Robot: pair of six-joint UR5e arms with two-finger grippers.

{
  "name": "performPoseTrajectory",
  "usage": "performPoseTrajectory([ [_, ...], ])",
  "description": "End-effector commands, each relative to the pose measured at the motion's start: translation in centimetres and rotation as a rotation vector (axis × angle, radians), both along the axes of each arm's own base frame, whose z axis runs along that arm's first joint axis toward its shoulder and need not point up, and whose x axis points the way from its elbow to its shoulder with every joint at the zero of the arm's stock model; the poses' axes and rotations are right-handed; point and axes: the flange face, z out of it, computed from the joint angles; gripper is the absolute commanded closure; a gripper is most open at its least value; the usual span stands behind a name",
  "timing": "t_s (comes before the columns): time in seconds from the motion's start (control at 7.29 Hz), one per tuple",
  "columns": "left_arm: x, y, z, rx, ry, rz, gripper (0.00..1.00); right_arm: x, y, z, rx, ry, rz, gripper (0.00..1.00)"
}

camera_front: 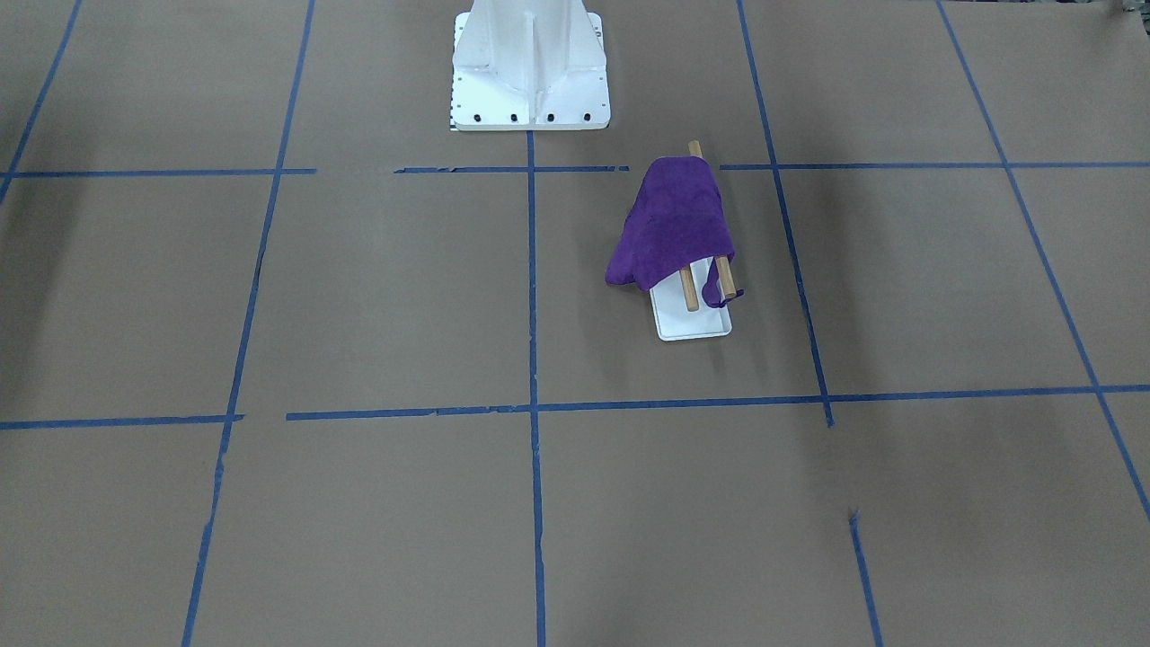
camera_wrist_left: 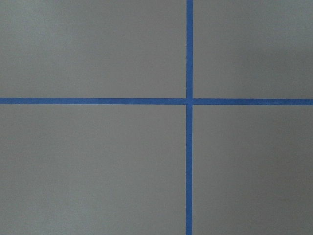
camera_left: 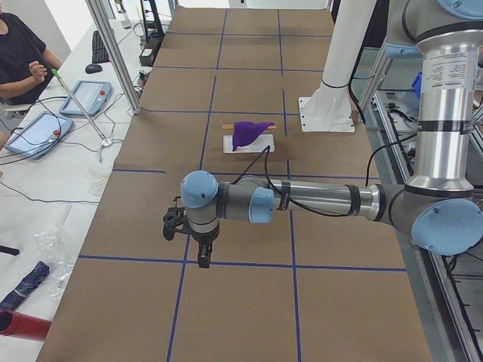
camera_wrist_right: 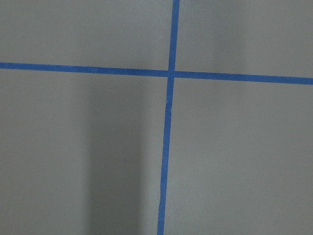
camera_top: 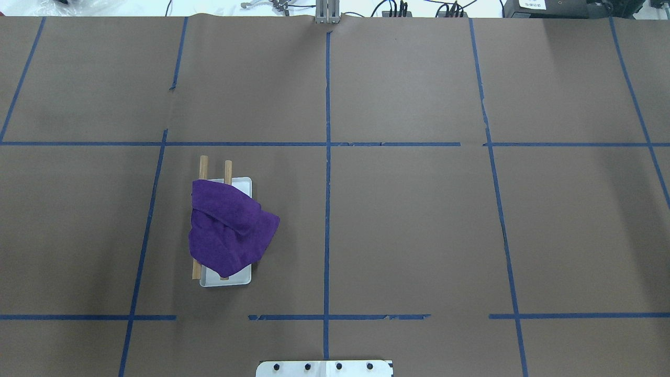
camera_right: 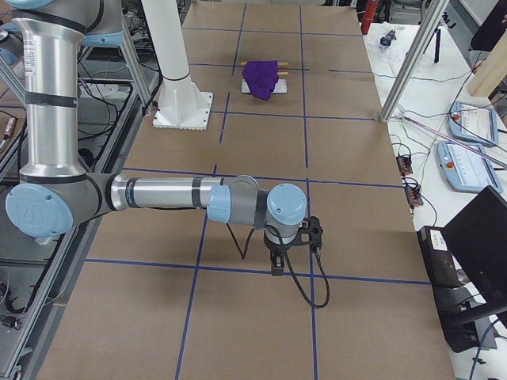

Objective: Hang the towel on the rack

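Note:
A purple towel (camera_front: pixel 672 225) (camera_top: pixel 230 228) lies draped over the two wooden dowels (camera_top: pixel 203 166) of the rack (camera_front: pixel 692 325) (camera_top: pixel 244 185). The dowels' ends and part of the white tray base stick out from under it. Towel and rack sit far off in the side views (camera_left: pixel 249 133) (camera_right: pixel 260 77). My left gripper (camera_left: pixel 202 260) hangs over the table's near end in the exterior left view, far from the rack. My right gripper (camera_right: pixel 275 267) hangs over the opposite end. I cannot tell whether either is open or shut. Both wrist views show only brown paper and crossing blue tape.
The large white bolted pedestal (camera_front: pixel 530 67) (camera_left: pixel 328 113) stands near the rack. Blue tape lines (camera_top: pixel 327 209) grid the brown paper. A seated person (camera_left: pixel 19 53) and tablets (camera_left: pixel 38 132) are beside the table, with metal posts (camera_right: pixel 412 55) at its edge.

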Motion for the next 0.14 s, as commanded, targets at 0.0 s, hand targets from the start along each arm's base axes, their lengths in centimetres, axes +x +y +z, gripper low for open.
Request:
performPoseTrajectory([
  [0.0, 0.01, -0.01, -0.07, 0.002, 0.0, 0.0, 0.0, 0.07, 0.0, -0.01, 0.0, 0.0, 0.002, 0.0],
])
